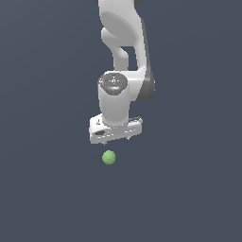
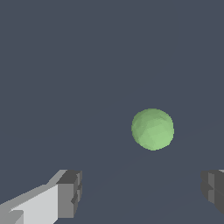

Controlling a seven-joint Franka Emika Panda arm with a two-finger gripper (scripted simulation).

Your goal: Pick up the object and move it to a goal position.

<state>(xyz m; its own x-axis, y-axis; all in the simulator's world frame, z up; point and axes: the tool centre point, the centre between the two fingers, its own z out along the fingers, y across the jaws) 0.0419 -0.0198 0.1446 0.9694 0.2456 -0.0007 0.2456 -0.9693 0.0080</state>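
Small light-green ball (image 1: 108, 157), matte, plain, sits on the flat dark grey-blue floor (image 1: 42, 198), just below and in front of the white gripper bar in the exterior view, apart from it, nothing touching it. In the wrist view the ball (image 2: 152, 129) lies ahead of the fingers, not yet between them: one dark finger pad (image 2: 70, 192) shows on one side, the other pad (image 2: 213, 190) at the frame edge on the other, with a wide bare gap across. Gripper (image 1: 113, 138) spread wide, holding nothing. White arm (image 1: 122, 42) comes down from above, wrist pointing at the floor. Step in hand, by my reading: the approach to the pick, gripper hanging above and a little off the ball, grasp not yet begun. Next move calls for bringing the fingers over the ball so it centres in the gap, then lowering until the pads bracket its widest part before closing; a round ball may roll away if one pad meets it first, so centring matters. How high the fingertips hang above the floor is hard to judge from either view, probably well clear. No goal marker visible in either picture. No brands, labels or writing anywhere; all surfaces plain.
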